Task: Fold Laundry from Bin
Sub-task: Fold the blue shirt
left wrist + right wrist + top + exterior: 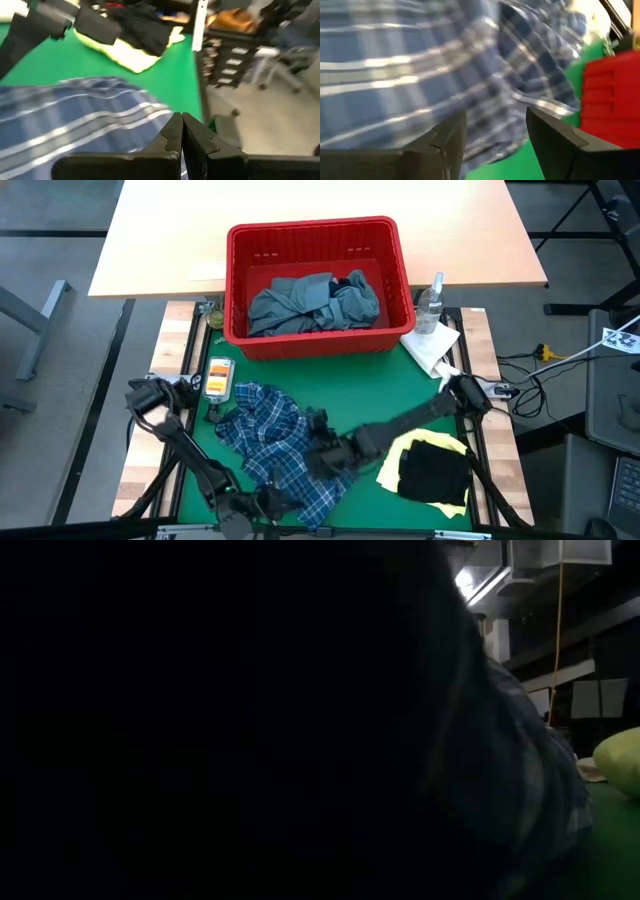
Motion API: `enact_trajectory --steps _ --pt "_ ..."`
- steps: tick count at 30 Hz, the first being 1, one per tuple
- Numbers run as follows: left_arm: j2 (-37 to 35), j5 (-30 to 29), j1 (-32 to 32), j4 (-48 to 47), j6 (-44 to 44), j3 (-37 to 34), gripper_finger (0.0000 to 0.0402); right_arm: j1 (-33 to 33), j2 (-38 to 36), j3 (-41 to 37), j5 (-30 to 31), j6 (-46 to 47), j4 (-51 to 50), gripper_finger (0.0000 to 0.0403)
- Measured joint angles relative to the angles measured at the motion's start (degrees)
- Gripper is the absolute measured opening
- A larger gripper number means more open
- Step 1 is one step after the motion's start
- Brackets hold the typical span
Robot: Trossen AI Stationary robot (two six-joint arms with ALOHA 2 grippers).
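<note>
At the bottom centre of the high view, the left gripper (268, 502) sits low on the near edge of the plaid shirt (272, 442). In the left wrist view its fingers (172, 132) are pressed fully together over the shirt's hem; whether a fold of cloth is caught between them cannot be told. Just right of it, at lower centre, the right gripper (322, 455) rests against the right edge of the same shirt. The right wrist view shows its fingers (451, 137) spread wide apart with plaid cloth filling the view straight ahead, nothing clamped between them.

The shirt lies crumpled on the green tabletop (350, 385), left of centre. At the lower right lies the black garment (434, 470), resting on top of the yellow garment (412, 448), whose edges show around it.

Farther back, in the middle left, a small orange-labelled packet (218, 376) lies on the mat; its writing is too small to read. At the middle right a white paper towel (432, 346) lies beside a clear spray bottle (431, 302).

At the upper centre stands the red bin (318, 240), holding the grey-blue garment (312, 302) bunched inside.

The low view is almost wholly dark, blocked by cloth close to the lens.
</note>
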Motion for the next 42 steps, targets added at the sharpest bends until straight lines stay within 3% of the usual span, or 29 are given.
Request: enact_trajectory --steps 4,9,16,23,34,42 --pt "-5.1 -3.2 -0.7 -16.8 -6.0 0.0 0.0 -3.8 0.0 0.0 -2.1 0.1 2.6 0.0205" --pt "-8.1 -3.5 -0.7 -37.1 -20.3 0.0 0.0 -7.6 1.0 -0.1 -4.5 -0.5 6.5 0.0205" --pt "-6.0 4.6 -0.3 -56.6 -38.1 0.0 0.0 -11.9 5.8 -0.3 -5.8 -0.5 6.8 0.0205" --pt "-1.7 6.1 0.4 -59.1 -39.9 0.0 0.0 -14.0 9.3 -0.3 -10.6 -0.5 6.9 0.0205" --pt "0.0 8.8 1.4 -59.0 -39.9 0.1 0.0 -13.8 8.1 0.5 -11.5 -0.5 2.4 0.0205" --pt "-6.0 10.1 1.1 -58.7 -42.5 0.0 0.0 -10.9 2.8 5.9 -5.6 -0.7 -7.1 0.0205"
